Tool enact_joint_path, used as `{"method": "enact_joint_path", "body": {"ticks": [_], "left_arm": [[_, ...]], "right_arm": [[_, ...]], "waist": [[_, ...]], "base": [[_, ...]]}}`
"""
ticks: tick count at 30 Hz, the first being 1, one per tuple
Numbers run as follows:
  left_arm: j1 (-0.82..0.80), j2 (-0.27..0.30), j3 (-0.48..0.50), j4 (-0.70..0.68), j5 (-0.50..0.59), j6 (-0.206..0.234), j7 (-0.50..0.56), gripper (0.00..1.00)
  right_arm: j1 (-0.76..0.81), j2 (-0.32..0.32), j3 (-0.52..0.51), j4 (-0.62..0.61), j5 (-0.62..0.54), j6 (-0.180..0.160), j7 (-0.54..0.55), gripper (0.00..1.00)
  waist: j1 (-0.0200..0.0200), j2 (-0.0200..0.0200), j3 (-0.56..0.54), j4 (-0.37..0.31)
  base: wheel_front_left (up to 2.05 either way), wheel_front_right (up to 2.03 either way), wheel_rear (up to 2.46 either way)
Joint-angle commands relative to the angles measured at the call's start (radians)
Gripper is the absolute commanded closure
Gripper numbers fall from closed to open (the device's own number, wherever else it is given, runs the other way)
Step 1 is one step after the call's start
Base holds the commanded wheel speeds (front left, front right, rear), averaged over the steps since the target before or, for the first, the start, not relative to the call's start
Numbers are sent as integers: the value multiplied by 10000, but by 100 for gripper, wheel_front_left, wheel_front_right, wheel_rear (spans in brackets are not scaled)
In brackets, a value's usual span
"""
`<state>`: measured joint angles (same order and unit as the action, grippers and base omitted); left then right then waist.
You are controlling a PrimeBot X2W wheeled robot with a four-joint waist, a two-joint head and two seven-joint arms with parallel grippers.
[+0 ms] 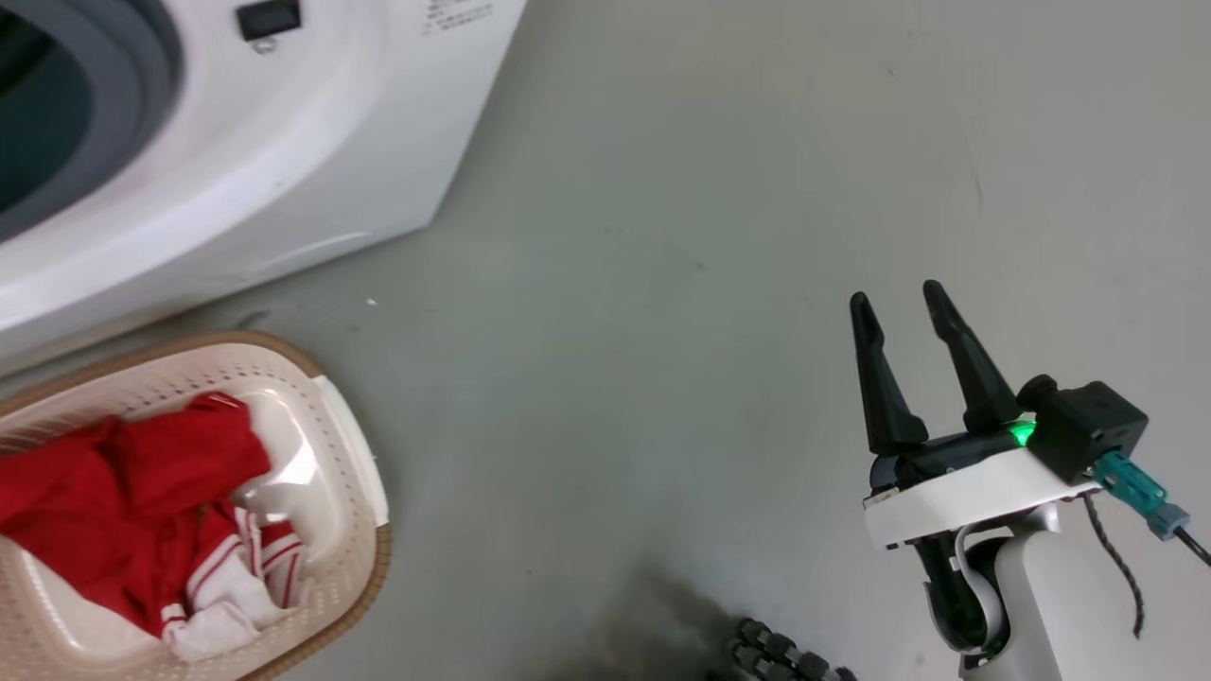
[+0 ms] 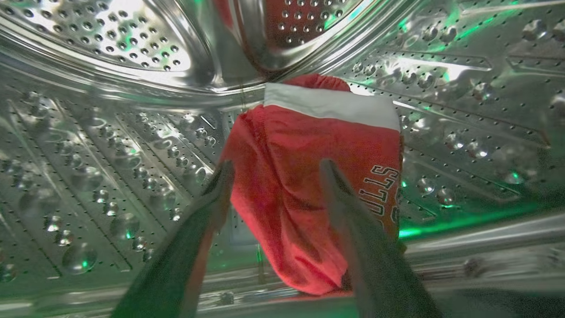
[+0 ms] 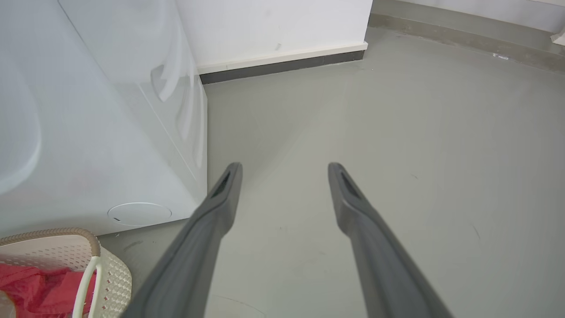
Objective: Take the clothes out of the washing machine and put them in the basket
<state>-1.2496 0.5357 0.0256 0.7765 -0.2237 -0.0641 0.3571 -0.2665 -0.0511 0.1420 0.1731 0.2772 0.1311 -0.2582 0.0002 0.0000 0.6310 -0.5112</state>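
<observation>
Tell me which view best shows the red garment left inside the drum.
Left wrist view: the red garment lies in the steel drum, white band and lettering plain, beyond the open left gripper. In the head view the porthole is dark inside; the right wrist view catches the outer side of the washing machine.

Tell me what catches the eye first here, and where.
A bright red garment with a white band lies in the shiny steel drum, straight ahead of the left gripper, whose jaws stand apart. More red clothes lie in the cream basket on the floor by the washing machine. The right gripper hangs open over bare grey floor.
</observation>
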Motion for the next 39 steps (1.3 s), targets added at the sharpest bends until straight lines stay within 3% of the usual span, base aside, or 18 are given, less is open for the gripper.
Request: {"method": "enact_joint_path", "body": {"ticks": [1,13,21,22,23,30,39], "left_arm": [[-321,157,-101,31,94,25,407,0],[-1085,403,-756,-22,406,266,3354,0],[-875,424,-959,-283,439,464,4314,0],[-844,414,-960,-322,401,504,4413,41],[-846,448,-995,-483,455,591,4437,100],[-647,551,-941,-961,403,906,4374,100],[-292,704,-686,-1557,316,1169,2676,100]], "right_arm": [[-207,16,102,45,130,-7,-73,0],[-79,14,156,-306,303,-7,-62,0],[22,14,135,-407,375,-7,-64,0],[22,14,123,-411,372,-7,-65,0],[9,14,89,-427,364,-7,-64,0],[-41,14,-30,-436,324,-7,-64,0],[-266,14,32,-345,349,-7,-65,0]], "waist": [[-2,0,437,-341],[-2,0,975,-547],[-2,0,1063,-540],[-2,0,1064,-538],[-2,0,1085,-539],[-2,0,1094,-545],[-2,0,980,-594]], "base": [[0,0,0],[0,0,0],[0,0,0],[0,0,0],[0,0,0],[0,0,0],[0,0,0]]}}
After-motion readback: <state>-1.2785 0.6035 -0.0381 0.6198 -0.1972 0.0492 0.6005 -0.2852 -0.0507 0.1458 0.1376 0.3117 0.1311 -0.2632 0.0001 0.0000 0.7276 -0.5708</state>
